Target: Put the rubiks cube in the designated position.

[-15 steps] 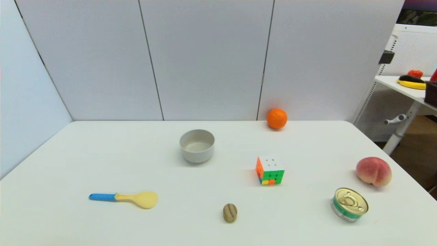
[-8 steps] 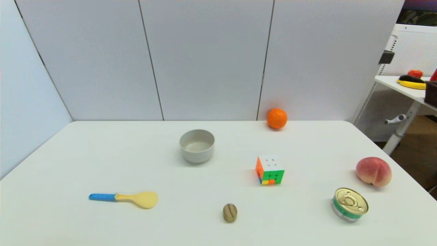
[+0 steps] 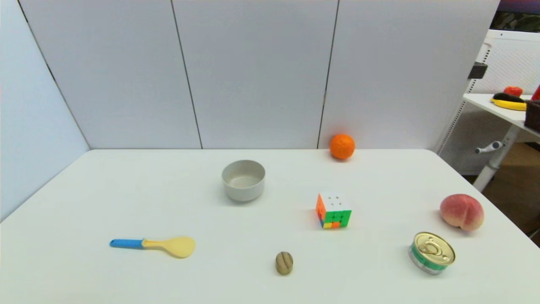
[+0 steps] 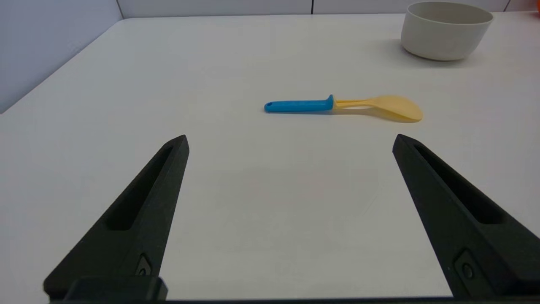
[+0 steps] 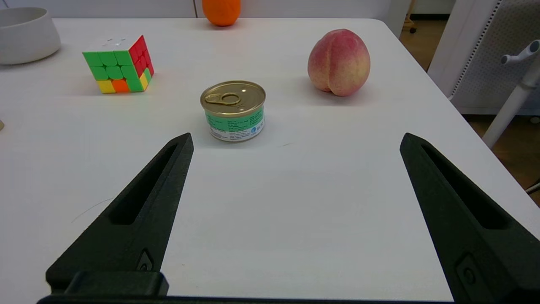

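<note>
The left gripper (image 4: 291,141) hangs low over the near left of the table (image 3: 84,202), fingers spread wide and holding nothing. Ahead of it lies a spoon (image 3: 154,245) with a blue handle, and farther back stands a bowl (image 3: 244,180). A small brown nut (image 3: 284,262) sits near the front. The rubiks cube (image 3: 333,210) rests right of centre, white face up, well apart from the bowl. An orange (image 3: 342,146), a tin can (image 3: 431,253) and a peach (image 3: 462,211) follow. The right gripper (image 5: 295,141) hovers near the can, spread and empty.
</note>
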